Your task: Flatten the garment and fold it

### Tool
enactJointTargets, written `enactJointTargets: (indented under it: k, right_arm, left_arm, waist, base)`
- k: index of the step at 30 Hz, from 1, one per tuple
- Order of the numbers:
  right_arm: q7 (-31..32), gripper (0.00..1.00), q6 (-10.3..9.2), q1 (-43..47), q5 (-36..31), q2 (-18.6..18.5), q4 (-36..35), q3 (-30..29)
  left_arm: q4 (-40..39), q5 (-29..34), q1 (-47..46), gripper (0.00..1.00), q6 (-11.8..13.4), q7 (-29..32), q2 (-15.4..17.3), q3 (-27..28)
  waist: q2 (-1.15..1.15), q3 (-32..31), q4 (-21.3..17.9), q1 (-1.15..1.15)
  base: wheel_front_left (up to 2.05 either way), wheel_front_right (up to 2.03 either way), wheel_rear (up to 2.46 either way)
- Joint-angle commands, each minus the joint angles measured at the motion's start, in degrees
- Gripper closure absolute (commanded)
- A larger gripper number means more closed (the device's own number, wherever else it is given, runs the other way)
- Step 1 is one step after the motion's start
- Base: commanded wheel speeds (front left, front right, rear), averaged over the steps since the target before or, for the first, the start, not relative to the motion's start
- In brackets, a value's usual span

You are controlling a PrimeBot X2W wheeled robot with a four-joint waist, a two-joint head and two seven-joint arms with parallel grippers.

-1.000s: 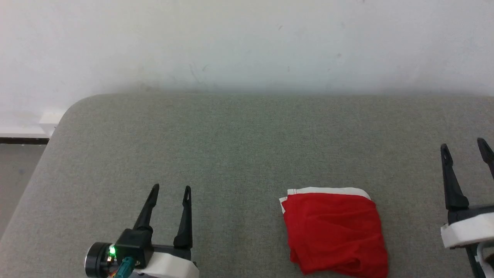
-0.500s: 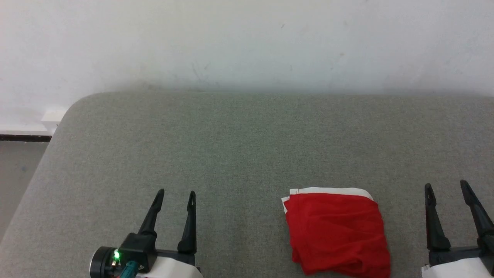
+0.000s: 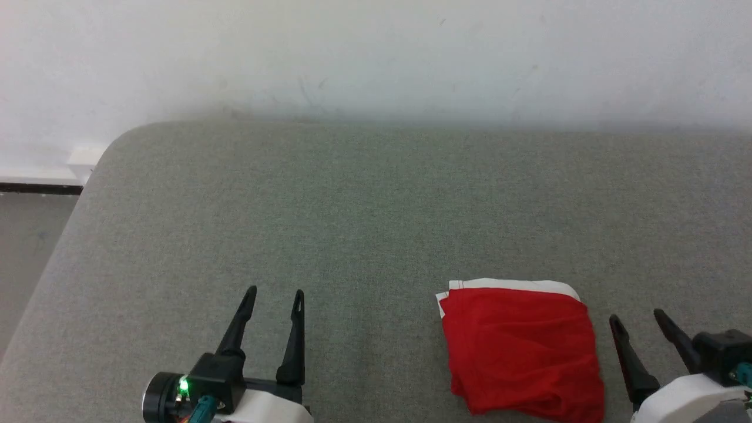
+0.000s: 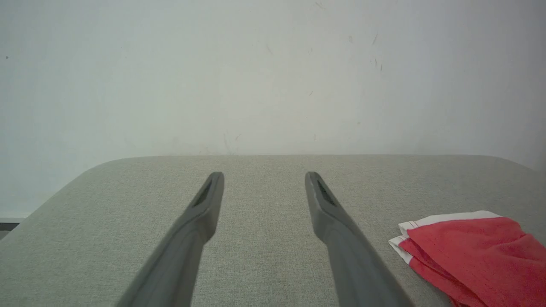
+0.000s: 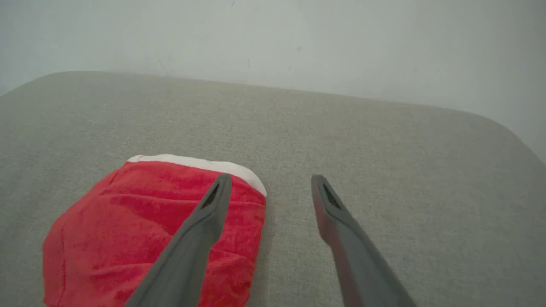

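Garment (image 3: pixel 523 346): crumpled red bundle, near right of desk (image 3: pixel 352 205), white stripe along its far edge. My right fingers (image 3: pixel 628 359): spread wide, empty, just beside its right edge, so the nearer arm. My left fingers (image 3: pixel 294 338): spread wide, empty, well apart to its left.

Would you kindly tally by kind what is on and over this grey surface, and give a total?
Red garment: 1
Pincers: 2, the left pincer and the right pincer, both open
Grey padded surface: 1
Total: 4
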Motion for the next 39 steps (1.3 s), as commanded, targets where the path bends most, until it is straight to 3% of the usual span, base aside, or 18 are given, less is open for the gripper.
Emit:
enactJointTargets:
  k: [1,6,13,23,24,25,32,39]
  right_arm:
    - [2.6,0.0,-0.05,-0.9,2.0,-0.7,0.7,0.6]
    - [13.2,0.0,-0.05,-3.0,8.6,-3.8,3.9,3.0]
    - [22.8,0.0,-0.05,-5.7,16.7,-4.0,11.2,5.7]
    - [23.2,0.0,-0.05,-9.1,15.8,-3.9,19.4,11.0]
    - [23.1,0.35,-0.05,-9.6,15.5,-3.9,20.1,11.6]
    - [23.1,0.98,-0.05,-10.1,14.9,-4.1,20.8,12.4]
    - [21.5,1.0,-0.05,-14.1,10.3,-8.0,20.7,17.2]
    - [23.7,1.0,-0.05,-20.4,5.4,-19.1,14.2,24.6]
  left_arm:
    - [0.2,0.4,-1.1,0.0,-0.4,-0.3,-0.1,-0.1]
    - [0.7,0.6,-2.3,0.0,-0.5,-0.3,-0.3,-0.7]
    - [2.0,1.1,-3.4,0.0,-0.7,-0.3,-0.5,-1.3]
    - [2.1,1.6,-3.9,0.0,-0.6,-0.3,-0.6,-1.6]
    - [2.1,1.6,-3.9,0.0,-0.6,-0.3,-0.6,-1.7]
    - [2.1,1.7,-3.9,0.0,-0.6,-0.3,-0.6,-1.9]
    - [2.2,1.7,-4.2,0.0,-0.7,-0.3,-0.7,-2.6]
    - [1.9,1.8,-5.4,0.0,-0.7,-0.3,-0.8,-3.4]
  waist:
    - [0.0,1.0,0.7,0.0]
    - [0.0,2.5,2.2,0.0]
    - [0.0,3.4,4.6,0.0]
    - [0.0,3.4,5.6,0.0]
    - [0.0,3.4,5.3,0.0]
    - [0.0,3.3,5.0,0.0]
    - [0.0,2.8,1.4,0.0]
    - [0.0,5.4,-6.3,0.0]
  base:
    - [0.0,0.0,0.0]
    - [0.0,0.0,0.0]
    - [0.0,0.0,0.0]
    - [0.0,0.0,0.0]
    - [0.0,0.0,0.0]
    - [0.0,0.0,0.0]
    - [0.0,0.0,0.0]
    - [0.0,0.0,0.0]
